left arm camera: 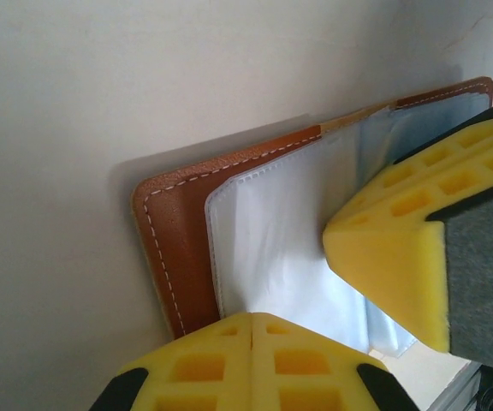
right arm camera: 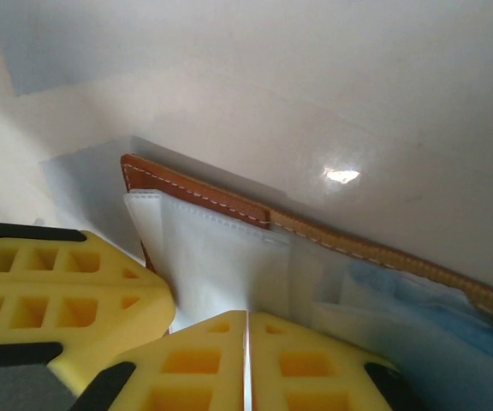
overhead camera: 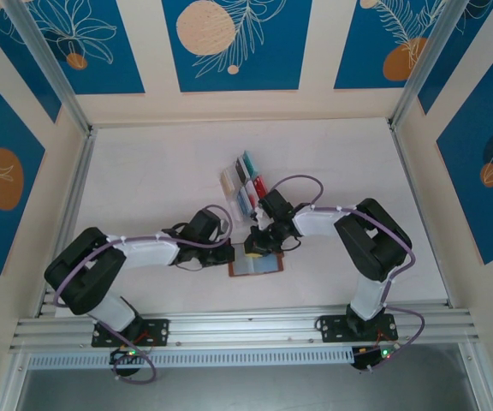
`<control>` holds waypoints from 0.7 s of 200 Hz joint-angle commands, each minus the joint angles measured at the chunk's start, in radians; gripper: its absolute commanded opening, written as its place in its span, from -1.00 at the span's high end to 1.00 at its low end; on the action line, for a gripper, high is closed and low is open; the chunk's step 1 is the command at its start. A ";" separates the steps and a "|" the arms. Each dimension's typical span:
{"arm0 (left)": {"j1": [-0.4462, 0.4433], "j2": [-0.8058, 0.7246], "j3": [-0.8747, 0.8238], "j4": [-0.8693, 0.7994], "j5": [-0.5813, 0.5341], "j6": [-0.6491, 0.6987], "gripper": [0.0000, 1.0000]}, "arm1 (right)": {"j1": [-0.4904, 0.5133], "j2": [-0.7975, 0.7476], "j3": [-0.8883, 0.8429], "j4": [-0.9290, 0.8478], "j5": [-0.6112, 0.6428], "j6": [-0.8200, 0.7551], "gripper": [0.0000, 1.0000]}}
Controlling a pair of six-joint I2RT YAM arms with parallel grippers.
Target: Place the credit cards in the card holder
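The card holder (overhead camera: 266,266) lies open on the table near the front, brown leather (left arm camera: 171,248) with clear plastic pockets (left arm camera: 272,240) facing up. Both grippers meet over its far edge. My left gripper (left arm camera: 253,318) is shut, its tips at the edge of a clear pocket. My right gripper (right arm camera: 248,315) is just opening, with only a narrow slit between its yellow fingers, also at the pocket edge (right arm camera: 221,257). Each gripper shows in the other's wrist view as a yellow block. The credit cards (overhead camera: 245,181) stand in a clear rack behind the grippers, in red, teal, cream and blue.
The clear slotted rack (overhead camera: 238,193) sits just beyond the card holder, close to the right wrist (overhead camera: 274,208). Aluminium rails (overhead camera: 229,327) run along the front edge, and patterned walls enclose the white table (overhead camera: 161,171).
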 commanded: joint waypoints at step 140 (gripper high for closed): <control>-0.014 -0.004 -0.055 -0.032 -0.065 0.047 1.00 | -0.135 -0.256 0.310 -0.499 0.379 -0.240 0.28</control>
